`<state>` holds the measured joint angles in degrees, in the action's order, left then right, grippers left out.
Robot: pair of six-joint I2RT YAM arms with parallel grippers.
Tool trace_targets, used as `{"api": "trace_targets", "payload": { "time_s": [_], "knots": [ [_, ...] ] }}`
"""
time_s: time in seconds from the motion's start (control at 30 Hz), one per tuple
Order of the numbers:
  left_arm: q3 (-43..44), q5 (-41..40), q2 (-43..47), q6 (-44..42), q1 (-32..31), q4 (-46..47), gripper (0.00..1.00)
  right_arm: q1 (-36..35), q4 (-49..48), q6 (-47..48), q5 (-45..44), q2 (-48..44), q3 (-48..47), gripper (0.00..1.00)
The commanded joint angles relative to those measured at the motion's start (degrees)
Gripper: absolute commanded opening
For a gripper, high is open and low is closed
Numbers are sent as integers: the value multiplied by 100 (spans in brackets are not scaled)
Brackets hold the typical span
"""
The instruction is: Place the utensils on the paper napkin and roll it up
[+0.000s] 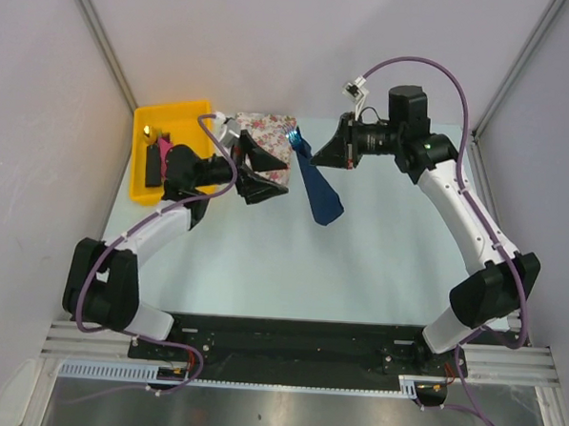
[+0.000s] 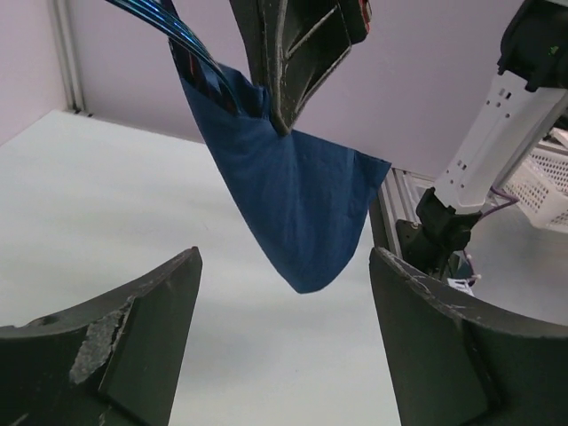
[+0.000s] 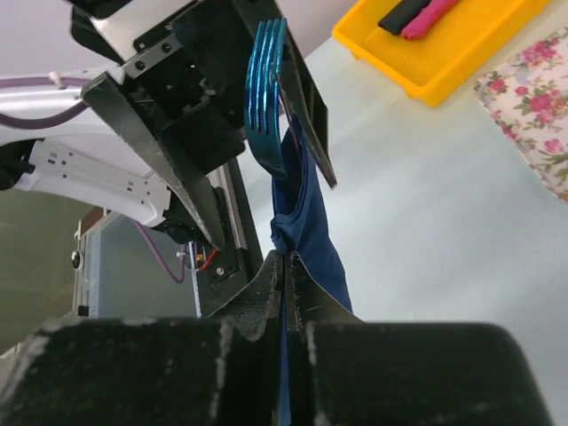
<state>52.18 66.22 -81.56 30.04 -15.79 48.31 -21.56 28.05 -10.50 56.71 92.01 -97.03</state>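
Observation:
My right gripper (image 1: pixel 312 155) is shut on a bunched corner of the dark navy paper napkin (image 1: pixel 320 192) and holds it in the air, with the sheet hanging down loose. In the right wrist view the jaws (image 3: pixel 286 263) pinch the napkin (image 3: pixel 306 222). The blue fork (image 3: pixel 264 93) sticks up out of the fold; it also shows in the top view (image 1: pixel 291 137). My left gripper (image 1: pixel 267 177) is open and empty, facing the hanging napkin (image 2: pixel 288 191) from close by. I cannot make out the tan-orange utensil.
The pink-and-white floral mat (image 1: pixel 266 136) lies at the back, under the left gripper. A yellow tray (image 1: pixel 196 110) at the back left holds black and pink blocks (image 1: pixel 157 161). The right arm's white link (image 2: pixel 497 133) stands to the right in the left wrist view.

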Motion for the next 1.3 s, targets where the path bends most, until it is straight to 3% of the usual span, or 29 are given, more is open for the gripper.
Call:
{"api": "trace_targets", "payload": {
  "time_s": [0.0, 0.17, 0.3, 0.87, 1.07, 1.17, 1.2, 1.27],
  "knots": [
    [-42, -29, -289, 1511, -249, 2477, 79, -278, 341, 426, 104, -455, -492, 0],
    [133, -232, -817, 2935, -468, 4043, 75, -472, 420, 523, 7, -561, -667, 0],
    [292, -250, -985, 3350, -591, 4651, 73, -560, 385, 462, -54, -596, -790, 0],
    [477, -619, -537, 3192, -873, 4617, 63, -771, 192, 330, -168, -622, -879, 0],
    [547, -584, -536, 3297, -926, 4757, 47, -779, -62, 163, -177, -623, -861, 0],
    [547, -575, -545, 3385, -952, 4827, 32, -779, -186, 66, -186, -640, -843, 0],
    [556, -566, -554, 3420, -952, 4863, 23, -779, -221, 31, -195, -640, -835, 0],
    [591, -583, -528, 3456, -970, 4828, 17, -779, -274, -13, -195, -640, -835, 0]
  ]
}}
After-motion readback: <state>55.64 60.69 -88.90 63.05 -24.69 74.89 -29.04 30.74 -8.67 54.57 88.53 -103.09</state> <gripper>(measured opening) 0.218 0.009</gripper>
